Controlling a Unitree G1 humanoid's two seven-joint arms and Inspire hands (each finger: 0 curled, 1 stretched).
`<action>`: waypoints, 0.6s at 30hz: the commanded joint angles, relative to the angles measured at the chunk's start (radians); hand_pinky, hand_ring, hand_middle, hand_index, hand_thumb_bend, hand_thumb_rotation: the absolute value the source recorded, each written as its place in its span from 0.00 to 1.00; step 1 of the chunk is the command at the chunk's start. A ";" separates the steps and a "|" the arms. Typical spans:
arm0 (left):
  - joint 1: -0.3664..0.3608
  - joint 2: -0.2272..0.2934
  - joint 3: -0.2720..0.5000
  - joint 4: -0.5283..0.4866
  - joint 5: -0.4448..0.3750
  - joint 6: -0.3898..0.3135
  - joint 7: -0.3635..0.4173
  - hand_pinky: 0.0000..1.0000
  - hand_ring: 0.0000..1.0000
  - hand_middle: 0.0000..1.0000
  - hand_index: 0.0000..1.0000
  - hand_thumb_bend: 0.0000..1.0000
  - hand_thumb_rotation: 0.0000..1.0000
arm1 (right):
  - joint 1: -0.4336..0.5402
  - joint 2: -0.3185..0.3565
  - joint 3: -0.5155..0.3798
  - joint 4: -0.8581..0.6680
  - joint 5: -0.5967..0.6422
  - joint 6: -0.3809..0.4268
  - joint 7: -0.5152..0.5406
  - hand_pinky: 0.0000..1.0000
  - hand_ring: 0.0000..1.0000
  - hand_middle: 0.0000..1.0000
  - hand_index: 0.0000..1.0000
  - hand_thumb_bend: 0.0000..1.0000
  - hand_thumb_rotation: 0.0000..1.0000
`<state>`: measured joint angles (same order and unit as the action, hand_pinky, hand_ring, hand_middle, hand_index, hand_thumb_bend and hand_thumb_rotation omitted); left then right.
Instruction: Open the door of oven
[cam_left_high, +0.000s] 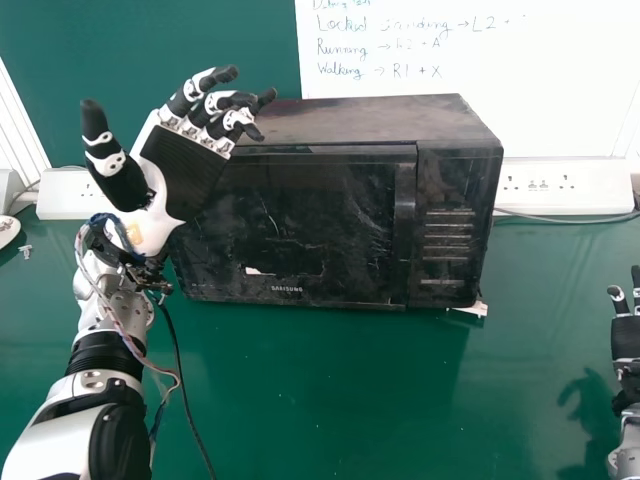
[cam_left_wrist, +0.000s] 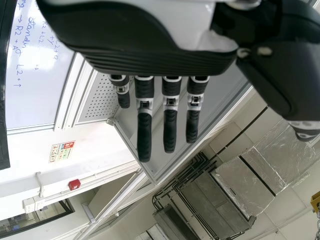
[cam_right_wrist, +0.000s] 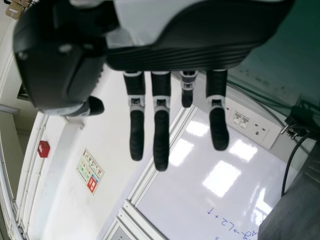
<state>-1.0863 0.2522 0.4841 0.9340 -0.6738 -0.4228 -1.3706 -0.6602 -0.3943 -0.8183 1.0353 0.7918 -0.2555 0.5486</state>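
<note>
Door shut on the oven, near the desk's back edge; left robot hand up, open, by its left side, right robot hand open too!

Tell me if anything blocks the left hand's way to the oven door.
Nothing visible stands between the left hand and the door. The hand is raised at the left end of the oven; the black cable hangs below it, seemingly out of that path.
</note>
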 joint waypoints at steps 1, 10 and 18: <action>-0.019 0.017 -0.003 -0.012 0.000 0.003 0.000 0.25 0.31 0.40 0.50 0.50 0.10 | 0.003 0.007 0.003 -0.012 -0.002 -0.002 -0.003 0.45 0.57 0.73 0.79 1.00 0.93; -0.018 0.019 -0.003 -0.022 -0.001 0.010 0.003 0.25 0.31 0.40 0.50 0.50 0.10 | 0.007 0.011 0.004 -0.024 -0.001 0.001 -0.006 0.45 0.57 0.73 0.79 1.00 0.93; -0.015 0.018 -0.003 -0.027 -0.001 0.013 0.004 0.25 0.31 0.40 0.50 0.50 0.10 | 0.010 0.013 0.004 -0.030 -0.001 0.002 -0.008 0.45 0.57 0.73 0.79 1.00 0.93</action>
<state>-1.0863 0.2533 0.4841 0.9151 -0.6739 -0.4132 -1.3703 -0.6566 -0.3925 -0.8180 1.0137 0.7917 -0.2550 0.5468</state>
